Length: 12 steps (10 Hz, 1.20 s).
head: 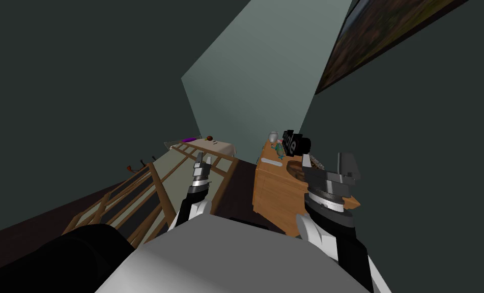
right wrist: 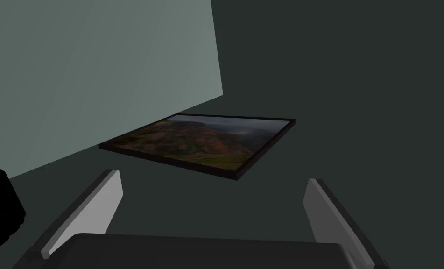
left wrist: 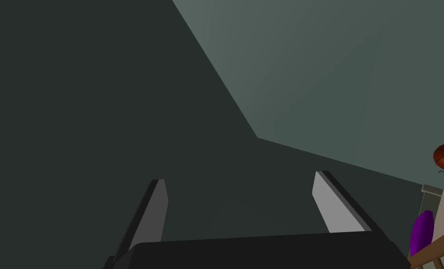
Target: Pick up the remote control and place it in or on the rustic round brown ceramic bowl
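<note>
The slim light grey remote control [head: 271, 162] lies on the orange-brown wooden cabinet [head: 272, 194], just left of the round brown bowl [head: 293, 169]. The fingers of the left gripper [head: 203, 162] and right gripper [head: 327, 165] are spread apart, empty. The right gripper is best tilted down over the remote.

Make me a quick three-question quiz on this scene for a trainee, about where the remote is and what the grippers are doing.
1. True or false: a white vase stands on the wooden cabinet.
2. The remote control lies: A on the wooden cabinet; B in the right gripper; C in the left gripper.
3. Fill in: both the left gripper and the right gripper are ____.
Key: 1 true; 2 A; 3 open.
</note>
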### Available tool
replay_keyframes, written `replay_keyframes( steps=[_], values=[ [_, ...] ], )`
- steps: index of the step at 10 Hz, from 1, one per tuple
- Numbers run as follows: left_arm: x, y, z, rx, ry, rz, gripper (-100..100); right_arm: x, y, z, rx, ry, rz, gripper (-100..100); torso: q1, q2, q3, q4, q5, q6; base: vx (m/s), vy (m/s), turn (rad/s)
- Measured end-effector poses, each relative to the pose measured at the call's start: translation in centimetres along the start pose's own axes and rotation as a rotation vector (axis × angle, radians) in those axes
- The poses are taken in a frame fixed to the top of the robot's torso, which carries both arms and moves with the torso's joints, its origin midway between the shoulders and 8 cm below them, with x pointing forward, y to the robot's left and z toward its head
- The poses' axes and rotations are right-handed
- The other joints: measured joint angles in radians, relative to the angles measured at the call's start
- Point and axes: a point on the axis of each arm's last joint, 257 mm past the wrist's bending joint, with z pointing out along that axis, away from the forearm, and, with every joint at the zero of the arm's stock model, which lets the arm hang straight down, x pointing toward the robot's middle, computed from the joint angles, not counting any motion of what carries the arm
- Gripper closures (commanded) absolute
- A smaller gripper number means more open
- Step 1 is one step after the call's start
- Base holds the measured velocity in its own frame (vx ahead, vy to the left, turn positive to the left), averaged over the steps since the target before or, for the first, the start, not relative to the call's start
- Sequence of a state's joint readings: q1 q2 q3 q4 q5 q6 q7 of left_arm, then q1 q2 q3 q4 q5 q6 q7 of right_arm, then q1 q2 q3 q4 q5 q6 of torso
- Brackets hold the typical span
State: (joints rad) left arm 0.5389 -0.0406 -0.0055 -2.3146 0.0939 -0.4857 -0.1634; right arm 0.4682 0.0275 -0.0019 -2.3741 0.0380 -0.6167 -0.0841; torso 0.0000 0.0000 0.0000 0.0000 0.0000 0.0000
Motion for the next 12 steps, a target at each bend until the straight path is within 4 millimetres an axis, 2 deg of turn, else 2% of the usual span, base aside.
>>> replay_keyframes(
  steps=[5, 12],
  values=[
    [0.0, 0.0, 0.0, 0.0, 0.0, 0.0, 0, 1.9, -1.7, -0.6, 0.034, 0.156, -0.063, -100, 0.003, -0.001, 0.0, 0.0, 0.001, 0.0, 0.008, 0.054, 0.016],
    [0.0, 0.0, 0.0, 0.0, 0.0, 0.0, 0, 3.8, -4.8, -2.6, 0.086, 0.389, -0.181, -100, 0.004, -0.001, 0.0, 0.0, 0.001, 0.0, 0.011, 0.054, 0.017]
  ],
)
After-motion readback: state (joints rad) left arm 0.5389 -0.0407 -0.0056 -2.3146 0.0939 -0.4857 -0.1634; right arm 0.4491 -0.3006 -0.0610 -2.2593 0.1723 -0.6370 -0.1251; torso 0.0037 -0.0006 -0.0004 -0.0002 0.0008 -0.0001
